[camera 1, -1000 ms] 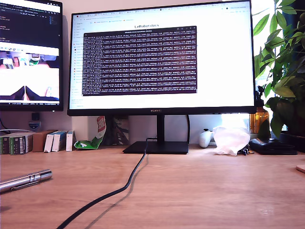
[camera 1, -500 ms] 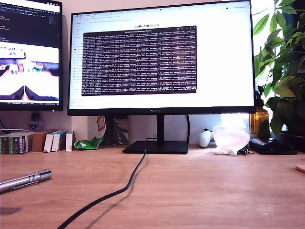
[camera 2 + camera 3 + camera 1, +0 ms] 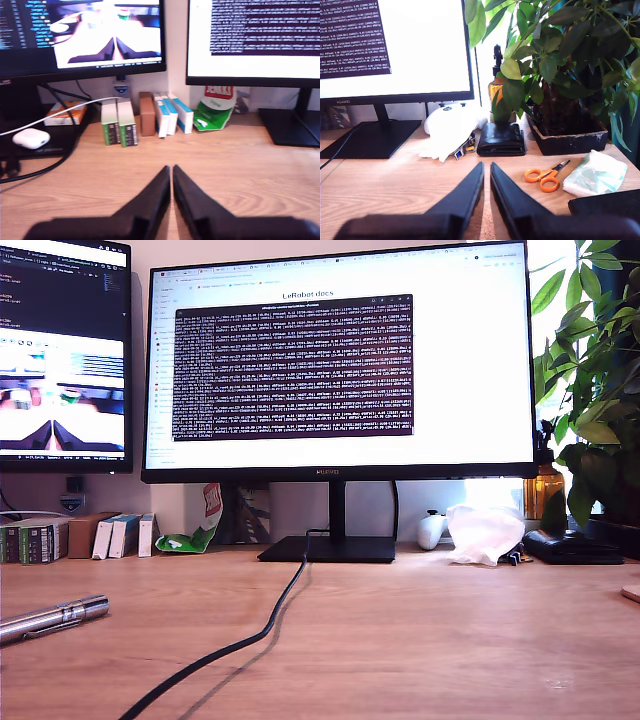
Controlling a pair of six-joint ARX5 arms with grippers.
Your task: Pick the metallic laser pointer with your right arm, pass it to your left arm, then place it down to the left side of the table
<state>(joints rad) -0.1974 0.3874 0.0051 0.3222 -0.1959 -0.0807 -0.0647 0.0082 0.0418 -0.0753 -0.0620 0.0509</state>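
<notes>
The metallic laser pointer (image 3: 52,619) lies on the table (image 3: 450,640) at the exterior view's left edge, silver and ridged, its end cap pointing toward the middle. Neither arm shows in the exterior view. In the first wrist view my first gripper (image 3: 170,170) is shut, its black fingers (image 3: 155,192) meeting tip to tip above bare wood with nothing between them. My second gripper (image 3: 486,166) is shut and empty too, hovering over the table near the plant. The pointer appears in neither wrist view.
A black cable (image 3: 250,640) runs from the monitor stand (image 3: 328,548) across the table. Small boxes (image 3: 145,117) and a white earbud case (image 3: 31,138) sit before the first gripper. A black wallet (image 3: 500,139), orange scissors (image 3: 545,178), a tissue pack (image 3: 595,172) and a potted plant (image 3: 560,120) lie before the second.
The pointer has not moved. A faint shadow on the wood at the exterior view's lower left has faded, and the camera feed on the left monitor has shifted.
</notes>
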